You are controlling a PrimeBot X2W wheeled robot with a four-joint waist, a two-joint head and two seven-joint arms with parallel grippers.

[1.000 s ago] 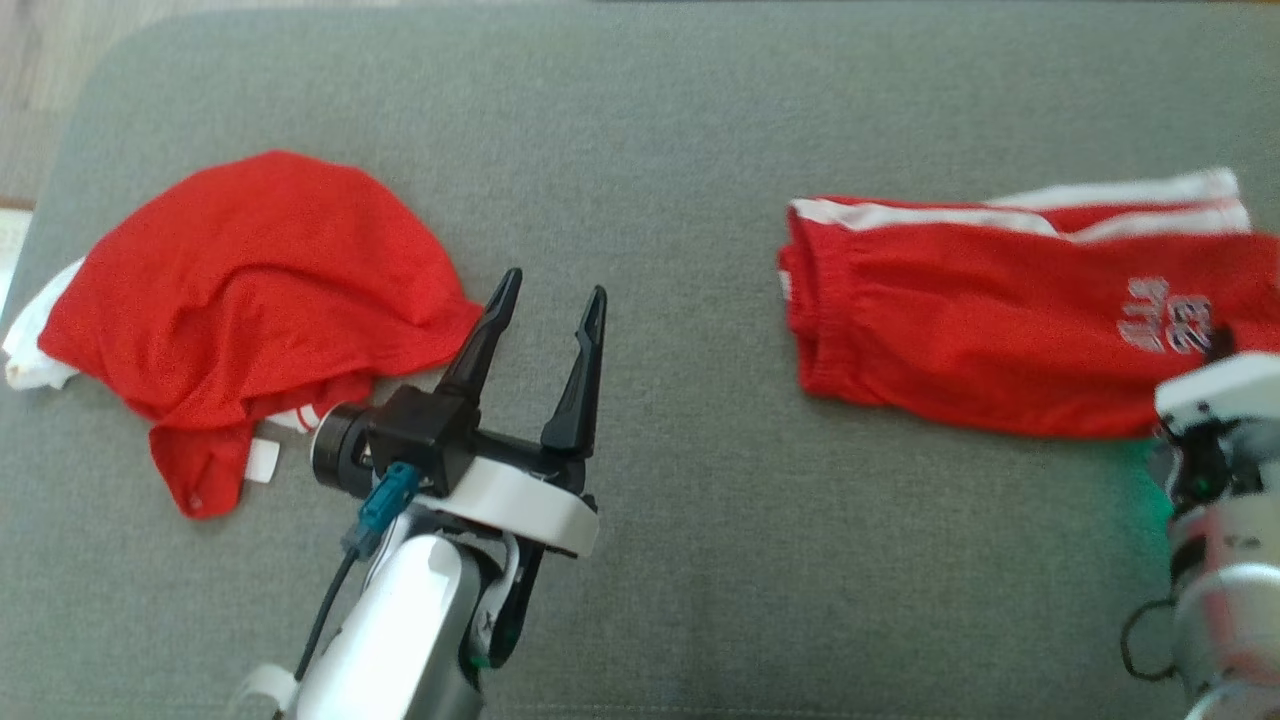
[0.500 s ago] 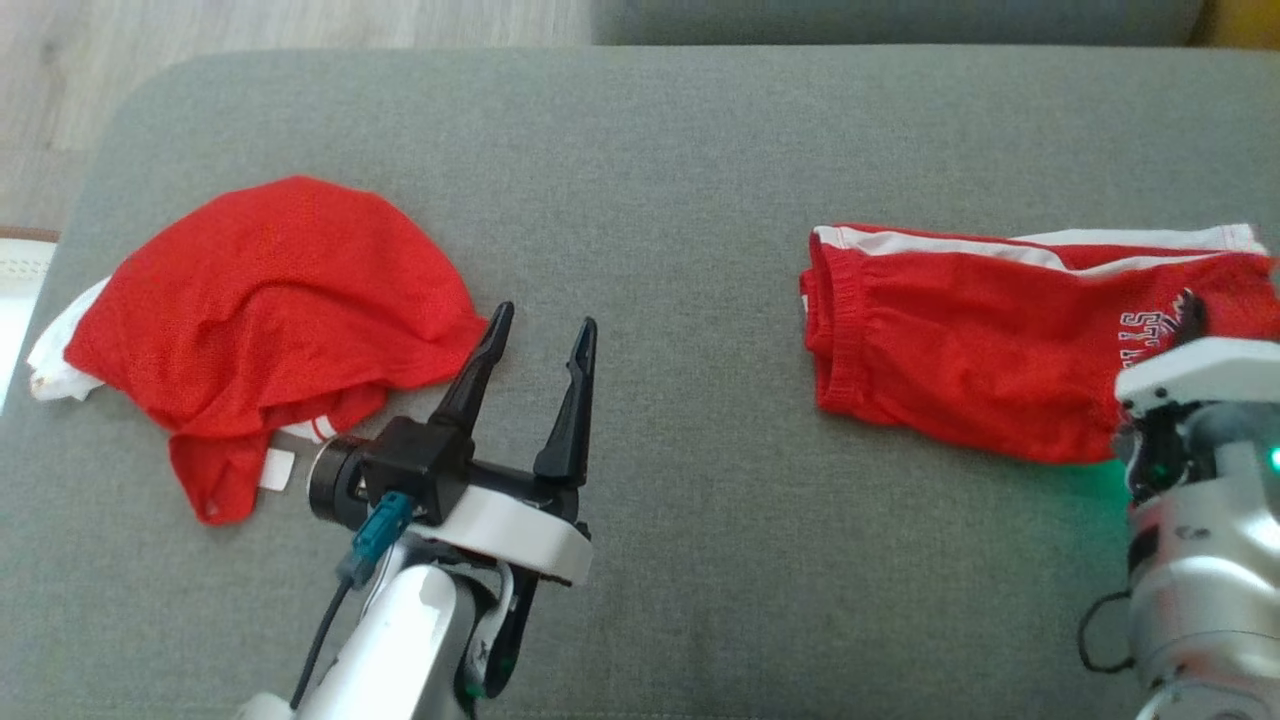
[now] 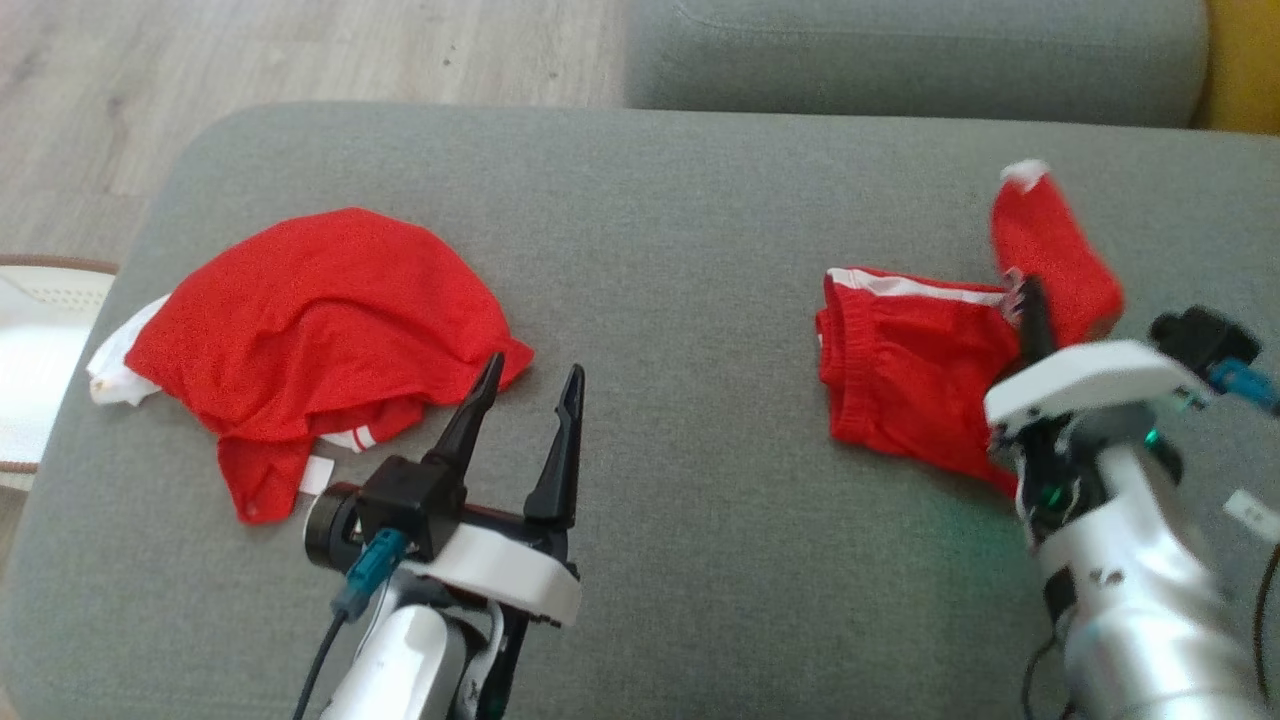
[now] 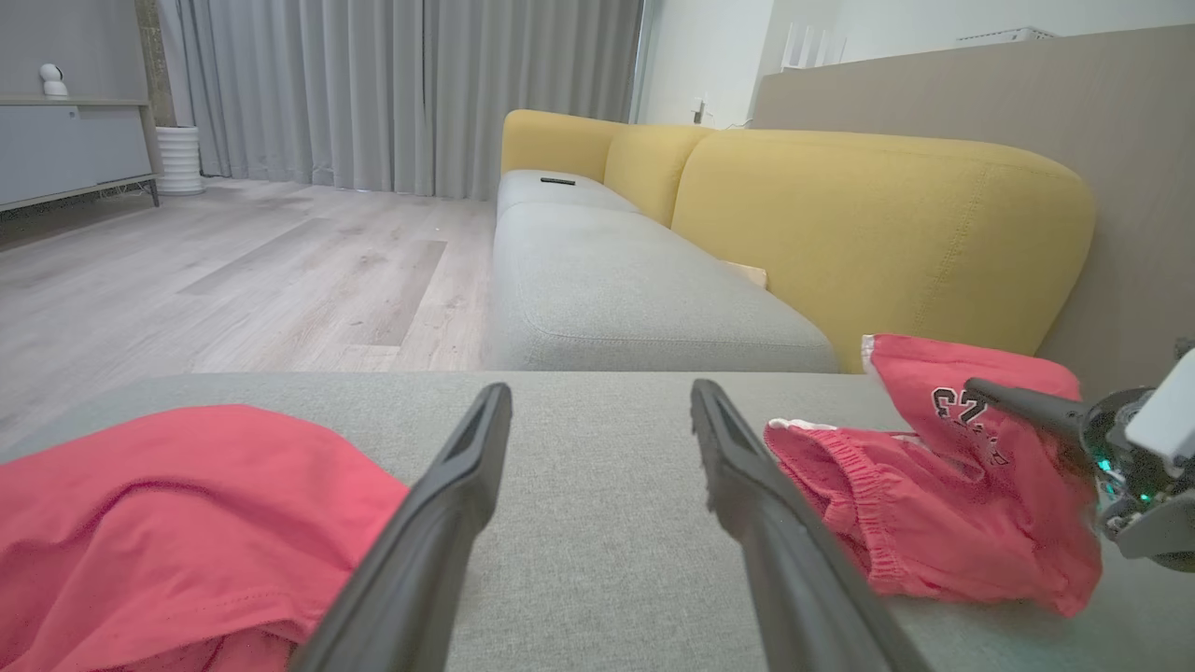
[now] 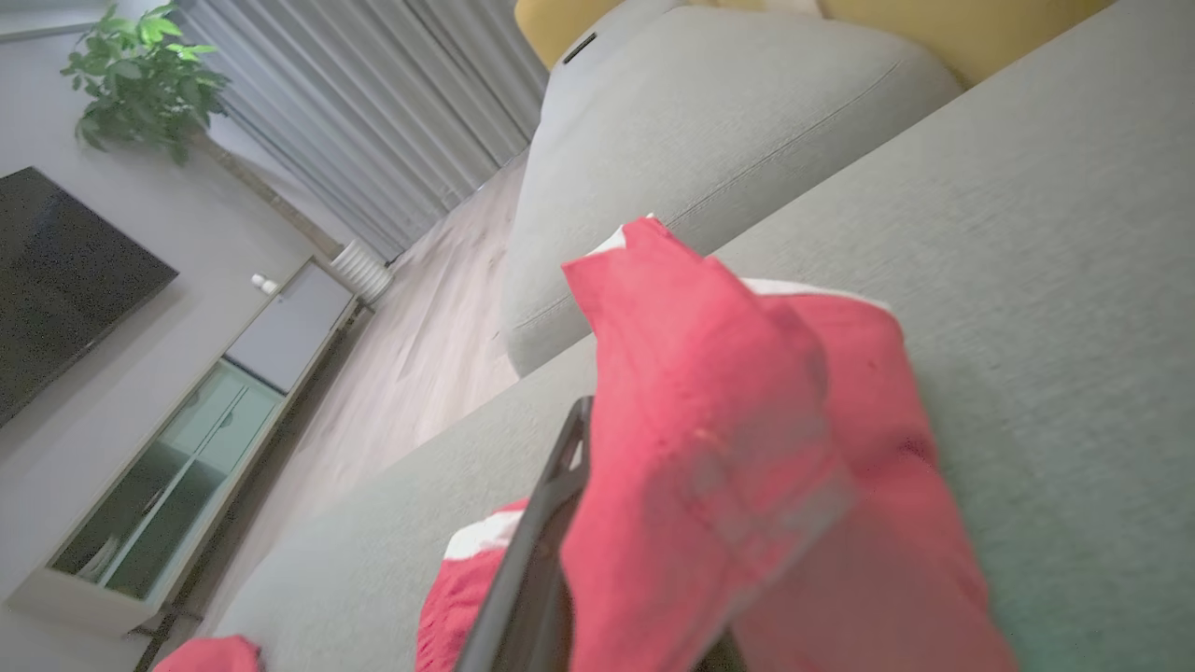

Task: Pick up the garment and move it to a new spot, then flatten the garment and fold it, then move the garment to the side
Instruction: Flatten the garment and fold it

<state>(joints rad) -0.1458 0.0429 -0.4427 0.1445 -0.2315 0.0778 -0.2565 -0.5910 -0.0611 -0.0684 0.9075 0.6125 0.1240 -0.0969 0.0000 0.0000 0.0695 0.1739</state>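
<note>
We're pinching a leg of the red shorts [image 3: 915,370] in our right gripper [image 3: 1028,305], over the grey cushion's [image 3: 700,250] right side; left gripper [image 3: 530,385] is hanging wide, empty. That bite's looking shallow and risking a slip.

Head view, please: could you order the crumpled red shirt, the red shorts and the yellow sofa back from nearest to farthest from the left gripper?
1. Crumpled red shirt, just left of the left gripper.
2. Red shorts, to the right across the grey seat.
3. Yellow sofa back, at the far top-right corner.
</note>
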